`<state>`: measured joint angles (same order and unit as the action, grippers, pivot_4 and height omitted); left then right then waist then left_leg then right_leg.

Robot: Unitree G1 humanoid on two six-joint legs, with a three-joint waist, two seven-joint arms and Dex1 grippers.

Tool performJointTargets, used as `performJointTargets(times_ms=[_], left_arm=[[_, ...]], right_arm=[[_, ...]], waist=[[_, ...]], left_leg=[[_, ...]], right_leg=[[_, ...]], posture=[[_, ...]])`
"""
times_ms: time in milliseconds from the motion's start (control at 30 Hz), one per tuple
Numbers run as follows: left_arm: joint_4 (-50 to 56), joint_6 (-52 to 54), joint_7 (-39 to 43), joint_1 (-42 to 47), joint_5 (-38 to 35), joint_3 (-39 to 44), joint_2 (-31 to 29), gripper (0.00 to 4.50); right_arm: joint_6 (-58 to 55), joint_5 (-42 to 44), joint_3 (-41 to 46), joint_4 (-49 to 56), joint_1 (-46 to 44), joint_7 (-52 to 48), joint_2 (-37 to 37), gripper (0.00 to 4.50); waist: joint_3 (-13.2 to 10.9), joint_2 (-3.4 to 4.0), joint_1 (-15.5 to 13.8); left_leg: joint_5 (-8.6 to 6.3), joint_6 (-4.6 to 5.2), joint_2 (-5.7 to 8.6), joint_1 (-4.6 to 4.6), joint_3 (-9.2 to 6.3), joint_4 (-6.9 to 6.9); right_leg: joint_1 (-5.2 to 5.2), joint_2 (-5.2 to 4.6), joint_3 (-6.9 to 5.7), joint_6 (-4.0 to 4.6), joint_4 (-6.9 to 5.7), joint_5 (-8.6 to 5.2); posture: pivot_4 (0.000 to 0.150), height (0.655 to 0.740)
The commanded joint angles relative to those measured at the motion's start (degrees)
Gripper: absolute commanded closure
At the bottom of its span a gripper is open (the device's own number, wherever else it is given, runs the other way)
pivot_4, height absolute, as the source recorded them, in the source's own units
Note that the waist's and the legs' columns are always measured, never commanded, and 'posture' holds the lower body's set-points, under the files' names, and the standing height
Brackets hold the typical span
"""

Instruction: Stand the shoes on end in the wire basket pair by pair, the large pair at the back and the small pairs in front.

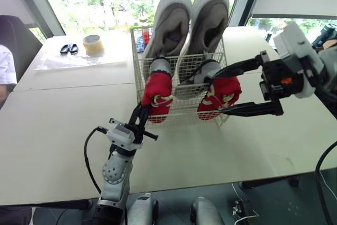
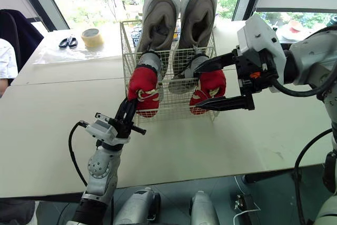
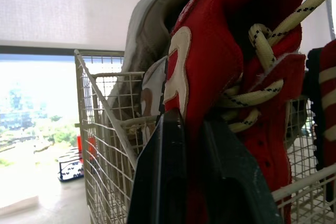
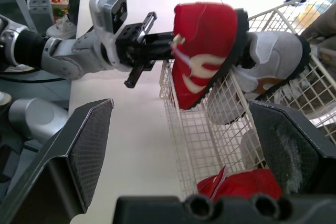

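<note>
The left gripper (image 1: 143, 110) pinched the left red shoe (image 1: 157, 93) at the basket's (image 1: 138, 56) near side. The right gripper (image 1: 221, 92) was spread wide around the right red shoe (image 1: 233, 88). It was best to lower slowly, keeping the shoes upright.

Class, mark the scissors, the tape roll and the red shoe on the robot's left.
scissors (image 1: 68, 49): left eye view, the black handles.
tape roll (image 1: 93, 47): left eye view, its outer wall.
left red shoe (image 1: 157, 89): left eye view, its upper.

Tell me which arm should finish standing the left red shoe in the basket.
Left: the left end effector is shut on the left red shoe; the right end effector is open around the right red shoe.
</note>
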<state>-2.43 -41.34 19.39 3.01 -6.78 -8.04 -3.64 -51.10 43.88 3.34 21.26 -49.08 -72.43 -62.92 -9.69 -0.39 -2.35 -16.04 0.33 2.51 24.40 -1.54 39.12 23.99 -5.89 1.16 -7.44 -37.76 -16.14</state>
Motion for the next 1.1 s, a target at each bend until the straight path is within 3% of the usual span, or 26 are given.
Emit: performJointTargets(times_ms=[33, 133, 367, 533, 733, 800, 867, 900, 1100], left_arm=[[0.0, 1.91, 0.94, -0.53, -1.3, -0.12, -0.66, 2.04], [2.34, 1.88, 1.37, -1.02, -1.83, 0.32, -1.42, 0.58], [13.64, 5.02, 1.69, -5.75, -5.15, 3.27, -6.01, 0.58], [25.99, 11.14, 5.54, -10.48, -12.67, 7.68, -15.69, 0.58], [35.95, 34.46, 5.93, -11.79, -28.53, 18.94, -32.02, 0.58], [36.64, 44.79, 7.04, -10.08, -35.99, 24.71, -40.47, 0.58], [32.23, 52.37, 8.1, -2.96, -38.48, 26.11, -47.05, 0.58], [30.07, 54.8, 9.06, 0.64, -38.11, 25.61, -49.05, 0.58], [18.97, 65.43, 12.62, 20.53, -43.57, 24.55, -50.65, 0.58]], right_arm=[[0.29, 0.35, 1.98, 0.94, -0.04, 1.57, -0.28, 0.0], [0.29, 0.62, 2.05, 1.21, 0.17, 2.59, -0.15, 0.0], [0.68, 0.84, 2.04, 1.79, 1.1, 4.37, 0.19, 0.0], [3.5, -0.8, 1.57, 0.79, 2.94, 4.45, 1.18, 0.0], [5.3, -1.59, 3.27, -0.33, 5.4, 4.64, 0.5, 0.0], [5.23, -1.41, 4.92, -0.46, 6.61, 4.97, -0.24, 0.0], [4.42, -0.66, 7.43, -0.97, 7.09, 5.92, -0.76, 0.0], [4.07, -0.38, 8.46, -1.27, 7.21, 6.3, -0.96, 0.0], [2.72, 0.02, 14.74, -2.51, 10.78, 7.3, -4.31, 0.0]], waist=[[0.0, 0.0, 0.03], [0.01, 0.03, 0.13], [0.0, 0.01, 0.2], [0.0, 0.05, 0.22], [-0.01, 0.08, 0.24], [-0.05, 0.0, 0.25], [-0.05, 0.41, 0.42], [-0.22, 0.12, -0.02], [-0.27, 0.13, 0.74]], left_leg=[[0.0, 0.0, 0.0, -0.01, 0.0, 0.02], [0.0, 0.0, -0.01, -0.02, 0.0, 0.01], [0.0, 0.0, -0.04, 0.02, -0.01, -0.03], [-0.01, 0.0, -0.15, 0.02, 0.0, -0.07], [-0.01, 0.0, -0.16, 0.01, -0.04, -0.09], [-0.01, 0.01, -0.18, 0.02, -0.08, -0.08], [-0.01, 0.01, -0.17, 0.01, -0.07, -0.09], [-0.04, 0.06, -0.13, -0.02, -0.01, -0.09], [-0.02, 0.06, -0.17, -0.13, -0.22, -0.05]], right_leg=[[-0.02, 0.0, 0.0, 0.01, 0.0, 0.01], [-0.01, 0.0, 0.0, 0.03, 0.0, 0.03], [0.06, -0.01, 0.03, 0.03, 0.05, 0.02], [0.03, -0.01, 0.04, 0.09, 0.15, 0.05], [-0.06, -0.01, -0.02, 0.18, 0.31, 0.08], [-0.09, 0.01, -0.05, 0.18, 0.32, 0.08], [-0.11, 0.02, -0.08, 0.18, 0.37, 0.09], [-0.18, 0.03, -0.07, 0.18, 0.43, 0.09], [-0.47, 0.26, -0.32, 0.15, 0.55, 0.16]], posture=[[0.15, 0.74], [0.15, 0.74], [0.15, 0.74], [0.15, 0.74], [0.15, 0.74], [0.15, 0.74], [0.15, 0.74], [0.15, 0.74], [0.15, 0.74]])
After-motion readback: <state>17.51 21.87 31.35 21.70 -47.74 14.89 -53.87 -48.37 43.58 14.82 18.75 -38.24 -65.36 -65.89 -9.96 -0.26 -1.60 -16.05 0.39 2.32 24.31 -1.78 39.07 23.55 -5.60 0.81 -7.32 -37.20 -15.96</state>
